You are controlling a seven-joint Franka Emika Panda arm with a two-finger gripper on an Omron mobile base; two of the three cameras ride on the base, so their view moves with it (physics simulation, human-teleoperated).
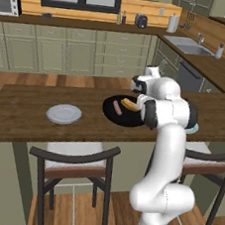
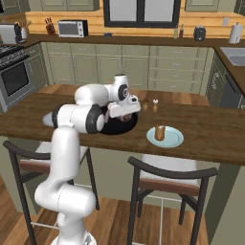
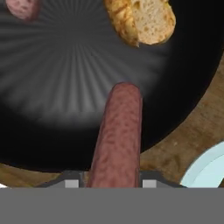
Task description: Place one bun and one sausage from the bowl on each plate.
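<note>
My gripper (image 3: 111,183) is shut on a reddish-brown sausage (image 3: 116,135), which runs up from between the fingertips over the black bowl (image 3: 65,65). A split bun (image 3: 142,19) and a second sausage (image 3: 22,8) lie further in the bowl. In the left base view the bowl (image 1: 115,116) sits mid-counter, holding a sausage (image 1: 117,107) and a bun (image 1: 130,104); the hand hangs over its right side. The pale grey plate (image 1: 64,113) lies bare to the bowl's left. The teal plate (image 2: 174,141) to the right carries a bun (image 2: 160,132).
Two small shakers (image 2: 154,105) stand on the wooden counter (image 2: 210,129) behind the teal plate. Two bar stools (image 1: 78,165) (image 2: 167,177) stand at the counter's near edge. The teal plate's rim (image 3: 208,168) lies close to the bowl.
</note>
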